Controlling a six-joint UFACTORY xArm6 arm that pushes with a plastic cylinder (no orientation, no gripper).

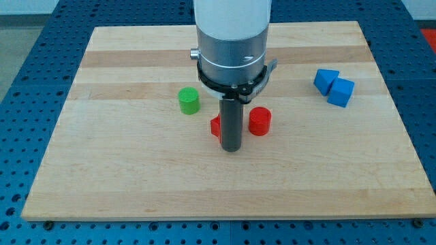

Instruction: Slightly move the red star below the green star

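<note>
Blue perforated metal frames the pale wooden desk (pixel 136 177), which fills most of the camera view. From the view's top a white and grey arm (pixel 231 34) comes straight down over the middle of the board and ends in a dark rod; my tip (pixel 231 149) rests on the wood just below the board's centre. No claw is fitted, so nothing opens, closes or holds anything. A red block (pixel 215 126) sits right against the rod on the view's left side, mostly hidden behind it, so its shape cannot be made out with any certainty; it may be the red star, and it appears to touch the rod. Just beside the rod on the view's right stands a red cylinder (pixel 259 121), near it though seemingly apart. Up and to the view's left of the tip stands a green cylinder (pixel 189 101), clear of both red blocks. No green star shows; the arm covers the board behind it. Well apart, near the view's right edge, two blue blocks sit touching each other: a blue triangular block and a blue cube (pixel 325 80) just below and right of it.
</note>
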